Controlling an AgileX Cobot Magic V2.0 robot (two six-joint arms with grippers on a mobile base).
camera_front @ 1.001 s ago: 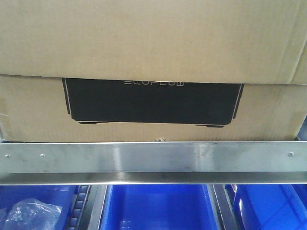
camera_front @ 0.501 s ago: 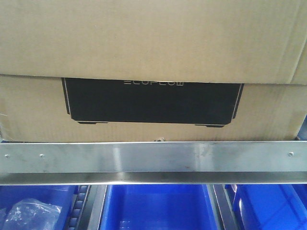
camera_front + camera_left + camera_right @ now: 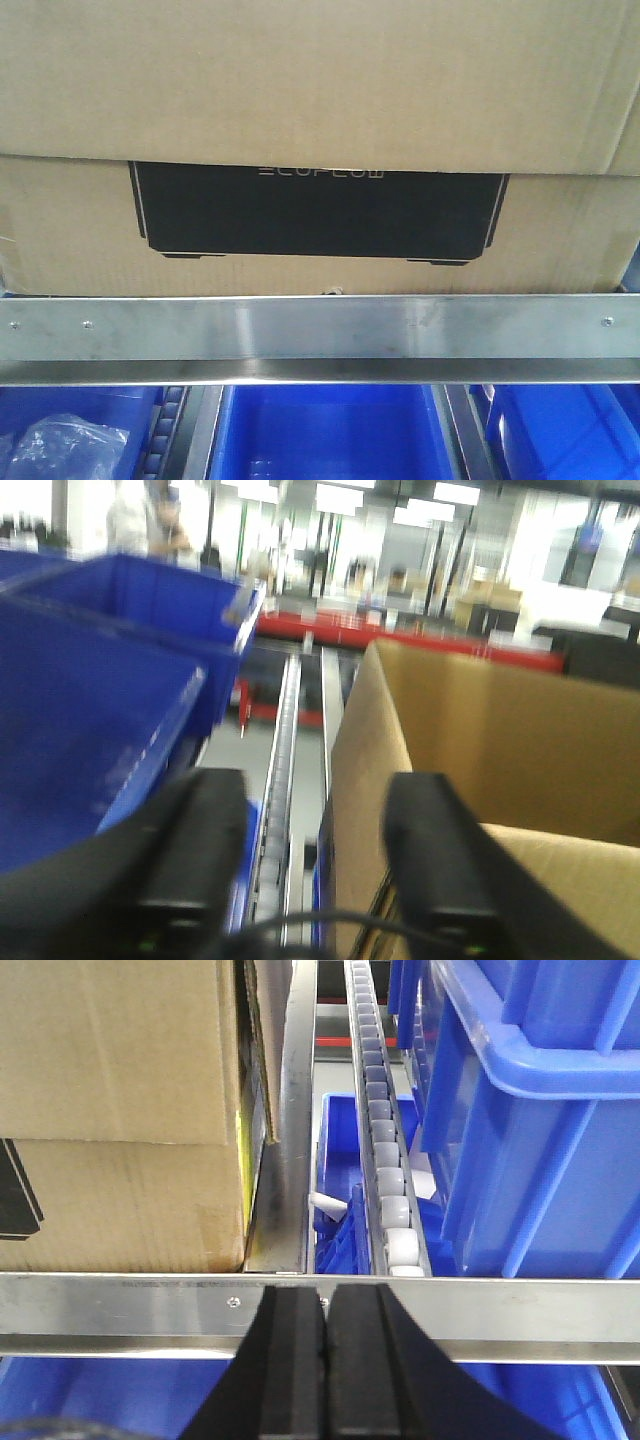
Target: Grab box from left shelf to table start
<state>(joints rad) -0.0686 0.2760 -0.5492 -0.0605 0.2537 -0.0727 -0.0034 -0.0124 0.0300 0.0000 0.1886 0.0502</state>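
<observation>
The brown cardboard box [image 3: 320, 90] with its black printed rectangle [image 3: 320, 215] sits on the left shelf behind the silver front rail [image 3: 320, 335]. In the left wrist view my left gripper [image 3: 315, 850] is open. Its left finger [image 3: 195, 860] is outside the box and its right finger [image 3: 435, 860] is over the box's inside, so the box's side wall [image 3: 360, 770] stands between them. In the right wrist view my right gripper [image 3: 327, 1305] is shut and empty, just in front of the rail [image 3: 500, 1305], to the right of the box's corner [image 3: 120, 1110].
Blue bins [image 3: 330, 430] sit below the rail, one holding a clear plastic bag [image 3: 65, 445]. A blue bin [image 3: 80, 740] stands left of the box and stacked blue bins [image 3: 540, 1110] stand right of it. Roller tracks [image 3: 385, 1160] run beside the box.
</observation>
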